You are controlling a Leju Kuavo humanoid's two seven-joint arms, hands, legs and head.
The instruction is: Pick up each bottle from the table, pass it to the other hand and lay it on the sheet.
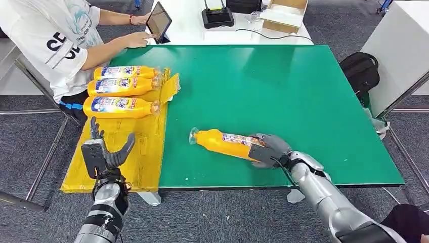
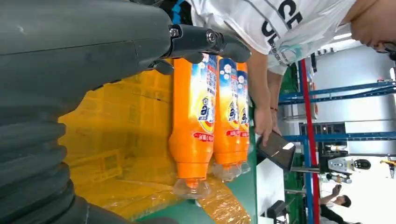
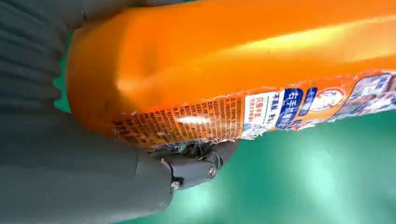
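An orange bottle with a clear cap lies on the green table, cap pointing left. My right hand grips its base end; close up, the orange bottle fills the grasp and the fingers press under the label. Three more orange bottles lie side by side on the yellow sheet at the table's left. My left hand hovers over the sheet's near part, fingers spread and holding nothing. From the left wrist, the three bottles lie just beyond the fingers.
A person in a white shirt sits at the table's far left, holding a tablet. A white table behind carries a black device and a cardboard box. A black bag sits on the floor at the right.
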